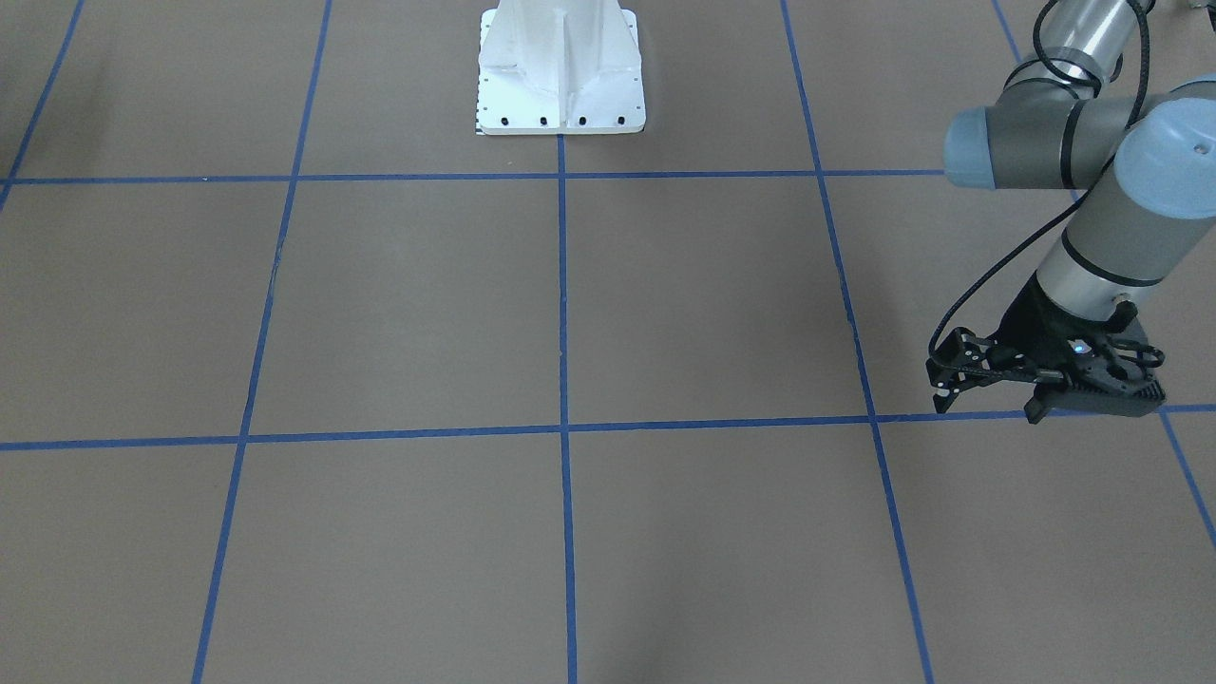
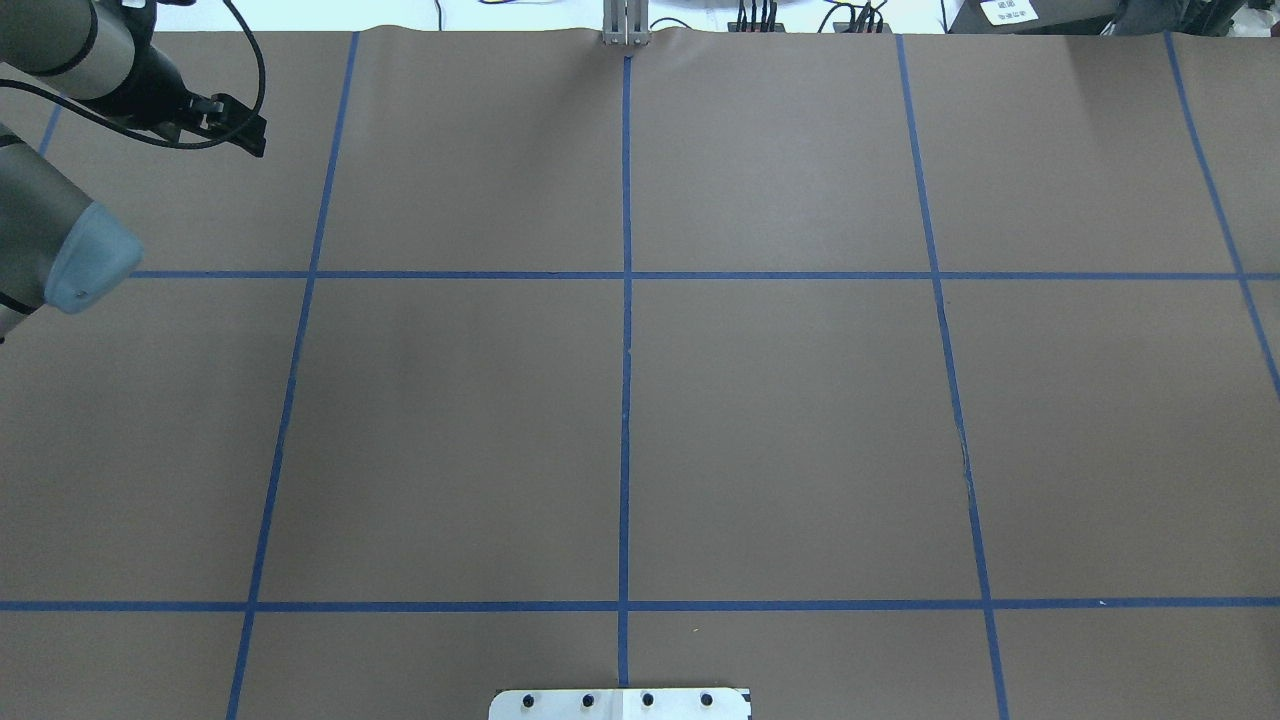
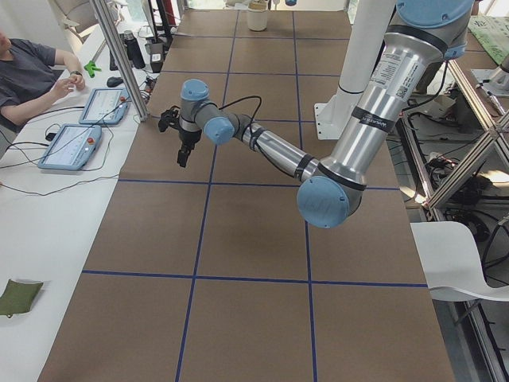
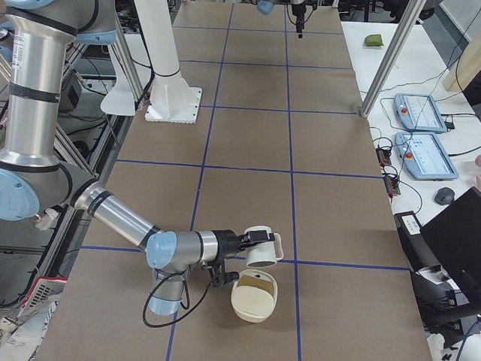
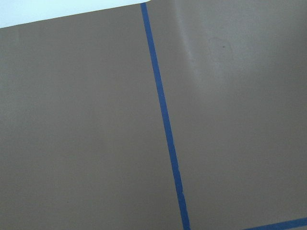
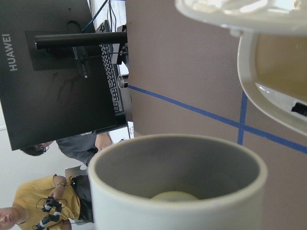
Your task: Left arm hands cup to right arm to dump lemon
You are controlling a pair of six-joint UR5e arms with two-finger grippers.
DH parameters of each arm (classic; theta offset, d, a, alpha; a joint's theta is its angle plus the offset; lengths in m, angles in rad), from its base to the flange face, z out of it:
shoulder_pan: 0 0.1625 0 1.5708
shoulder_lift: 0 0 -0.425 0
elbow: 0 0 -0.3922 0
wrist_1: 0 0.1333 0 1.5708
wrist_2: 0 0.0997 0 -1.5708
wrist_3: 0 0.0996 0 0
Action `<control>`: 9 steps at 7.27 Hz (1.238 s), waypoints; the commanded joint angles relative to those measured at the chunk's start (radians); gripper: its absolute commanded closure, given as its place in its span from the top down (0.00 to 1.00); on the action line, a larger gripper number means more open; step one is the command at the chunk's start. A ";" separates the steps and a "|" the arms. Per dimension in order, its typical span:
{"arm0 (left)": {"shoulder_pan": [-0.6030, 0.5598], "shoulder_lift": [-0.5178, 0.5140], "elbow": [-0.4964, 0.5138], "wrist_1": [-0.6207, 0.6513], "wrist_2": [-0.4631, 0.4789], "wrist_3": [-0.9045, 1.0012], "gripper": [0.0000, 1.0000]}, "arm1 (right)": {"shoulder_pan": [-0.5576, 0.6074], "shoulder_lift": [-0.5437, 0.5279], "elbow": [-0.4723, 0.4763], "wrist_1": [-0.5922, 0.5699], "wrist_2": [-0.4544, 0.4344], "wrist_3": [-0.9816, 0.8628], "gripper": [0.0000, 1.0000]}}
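The cup, a white mug with a grey inside, hangs well above the table at the tip of the near arm in the exterior right view. My right gripper is closed on the cup. In the right wrist view the cup fills the lower frame and the lemon lies inside it. My left gripper hovers open and empty over the far left of the table.
A cream container stands upright on the table near the cup. The white robot pedestal stands at the table's robot side. Tablets and a seated person are on the operators' side; a monitor is beyond the table's edge.
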 commanded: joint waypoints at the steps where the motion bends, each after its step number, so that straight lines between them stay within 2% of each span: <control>1: -0.004 -0.005 0.001 0.002 0.002 0.000 1.00 | 0.001 0.024 -0.010 0.000 0.004 0.151 0.05; 5: -0.014 -0.048 -0.013 0.075 0.025 0.006 1.00 | 0.035 0.043 -0.024 0.001 0.006 0.407 0.05; 7: -0.013 -0.049 -0.016 0.081 0.043 0.006 1.00 | 0.055 0.032 -0.050 0.001 0.012 0.418 0.05; 9: -0.010 -0.061 -0.022 0.094 0.043 0.005 1.00 | 0.124 0.028 -0.061 0.000 0.082 0.469 0.05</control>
